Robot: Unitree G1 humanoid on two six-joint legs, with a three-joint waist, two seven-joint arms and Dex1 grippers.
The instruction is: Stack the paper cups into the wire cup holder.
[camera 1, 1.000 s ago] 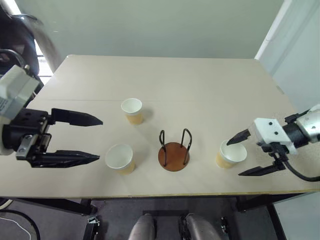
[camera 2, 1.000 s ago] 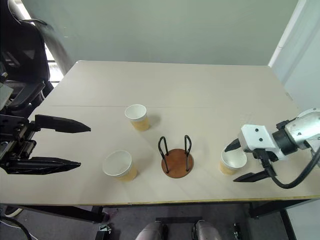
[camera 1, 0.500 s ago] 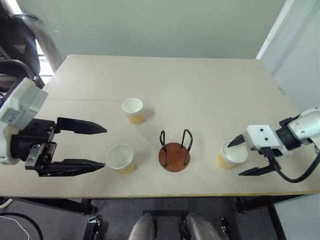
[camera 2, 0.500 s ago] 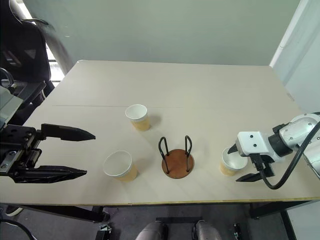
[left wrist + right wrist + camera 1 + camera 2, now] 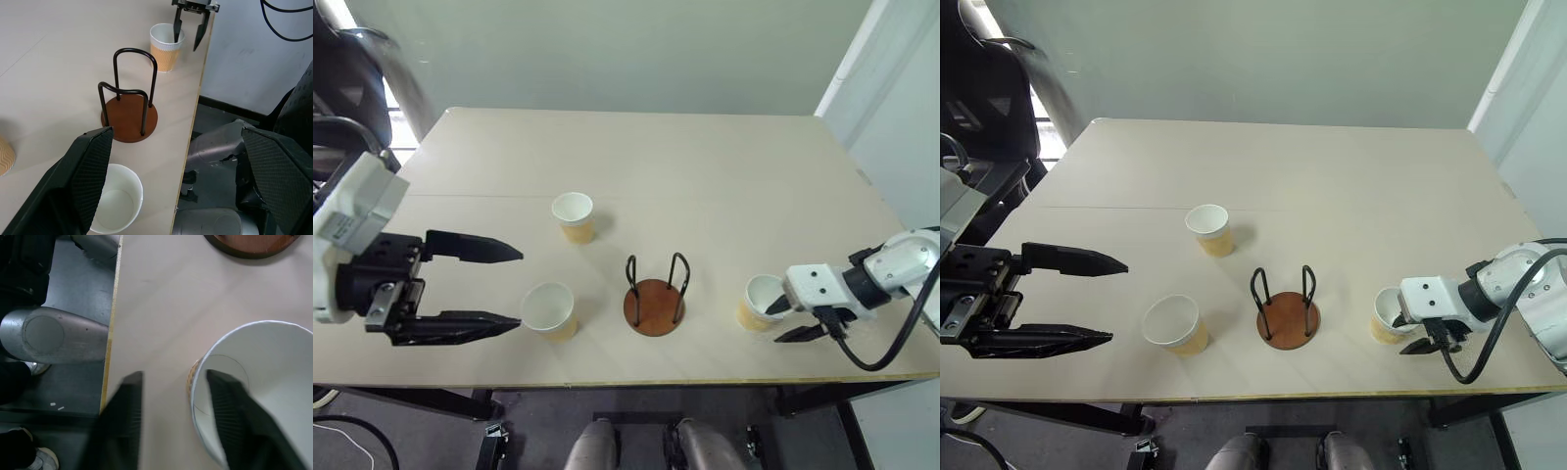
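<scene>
Paper cups first: the nearest one point(image 5: 548, 310) sits close to the front edge of the counter point(image 5: 636, 157), just off the tips of the left gripper point(image 5: 514, 285), whose jaws are spread wide with nothing in them. A second cup point(image 5: 761, 302) is near the front edge on the right side, and the right gripper point(image 5: 776, 320) straddles its wall, one finger point(image 5: 230, 416) inside the rim and the other point(image 5: 122, 426) outside. The jaws look partly drawn in there, but I honestly can't tell if they've got a real pinch on the cup.

What could go wrong: it's a grip on a thin paper wall, so too much squeeze could crease the rim, and too little could let the cup slip or tip on the lift. It's also close enough to the counter edge that a sideways nudge could send it off.

The wire cup holder point(image 5: 655, 295) stands empty between those two cups, a bit further in. A cup coming down off-centre could catch a wire loop and knock the stand.

The third cup point(image 5: 573, 216) is furthest back, left of centre.

No brands, labels or writing that I can read on anything.
</scene>
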